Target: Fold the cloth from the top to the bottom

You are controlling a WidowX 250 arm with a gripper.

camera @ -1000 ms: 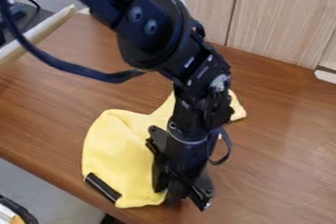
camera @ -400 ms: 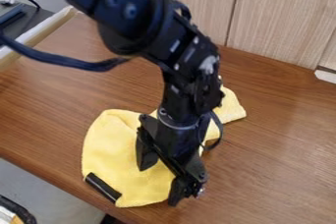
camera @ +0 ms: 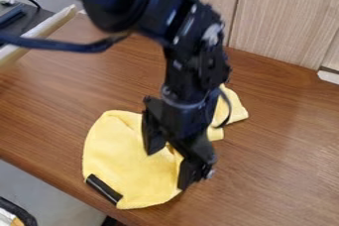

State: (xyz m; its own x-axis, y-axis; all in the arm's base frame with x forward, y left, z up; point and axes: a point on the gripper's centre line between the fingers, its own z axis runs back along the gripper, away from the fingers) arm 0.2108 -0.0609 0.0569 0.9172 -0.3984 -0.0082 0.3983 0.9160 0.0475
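Note:
The black gripper (camera: 169, 163) hangs over the right part of the yellow cloth (camera: 120, 145), with its fingers spread well apart. Its left finger lies over the cloth's middle, and the other is at the lower right edge of the fabric. The cloth is rumpled, with a broad rounded part at the lower left and a narrower part extending behind the arm to the upper right. The arm hides much of the cloth's middle. Whether the fingertips touch the fabric, I cannot tell.
A short black bar (camera: 103, 189) lies at the cloth's lower left edge, near the front edge of the wooden table (camera: 278, 170). Pale wooden panels (camera: 285, 17) rise behind, and a light rail (camera: 41, 34) runs along the upper left.
The gripper has turned and shifted up from the cloth's bottom edge, and its fingers now show spread apart. The cloth's outer outline looks much the same.

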